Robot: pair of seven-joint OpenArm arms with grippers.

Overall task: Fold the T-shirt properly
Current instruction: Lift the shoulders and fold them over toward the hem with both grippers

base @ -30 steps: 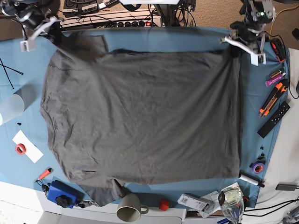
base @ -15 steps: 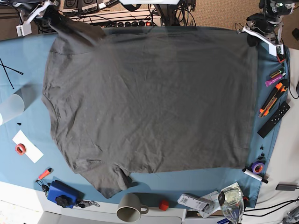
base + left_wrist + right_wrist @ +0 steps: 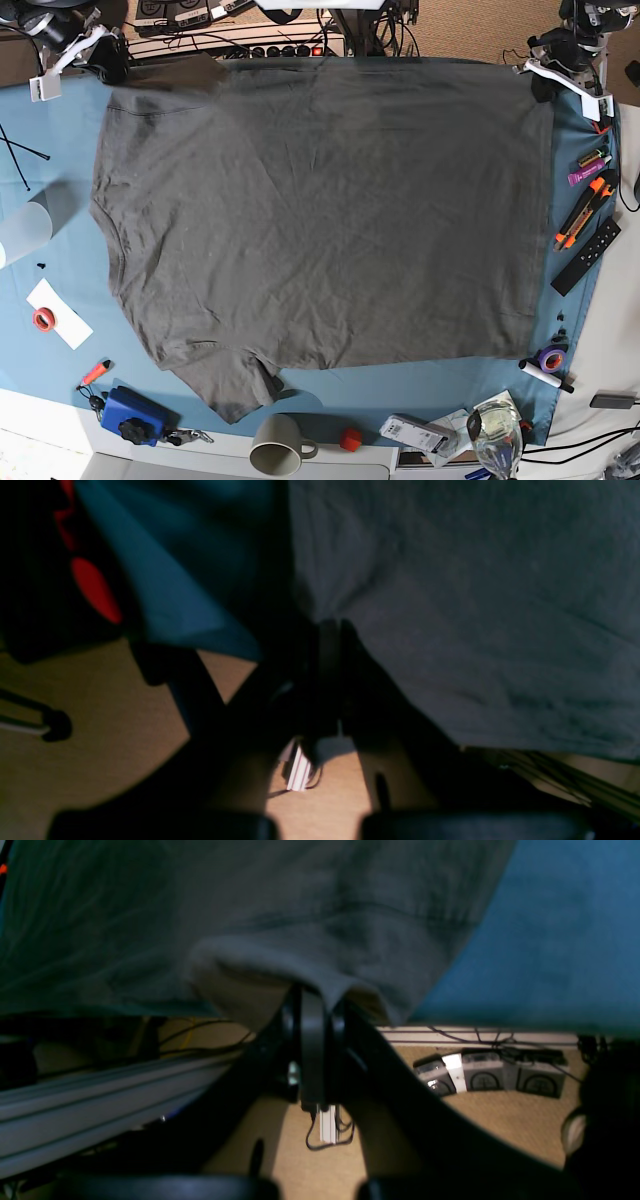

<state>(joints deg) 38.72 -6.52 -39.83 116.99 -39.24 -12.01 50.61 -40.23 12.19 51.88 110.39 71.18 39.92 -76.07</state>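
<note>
The dark grey T-shirt [image 3: 320, 210] lies spread flat over most of the blue-teal table cloth [image 3: 60, 150], with its collar at the left and its hem at the right. My right gripper [image 3: 112, 68] is at the far left corner, shut on a fold of the shirt's edge [image 3: 250, 915]; the wrist view shows the gripper [image 3: 312, 995] pinching it. My left gripper [image 3: 541, 84] is at the far right corner, shut on the shirt's edge [image 3: 475, 605]; the wrist view shows the gripper [image 3: 330, 630] dark and blurred. Both held corners reach the table's far edge.
A mug [image 3: 277, 446], a blue box [image 3: 131, 415], a red cap [image 3: 349, 439] and a glass [image 3: 495, 432] stand along the front edge. Markers, a cutter [image 3: 580, 215] and a remote [image 3: 586, 256] lie at the right. A plastic cup [image 3: 22, 230] and red tape [image 3: 44, 319] lie at the left.
The left gripper has pulled the shirt's far right corner outward and back toward the far side of the table. The whole shirt slid that way and now lies flatter and wider.
</note>
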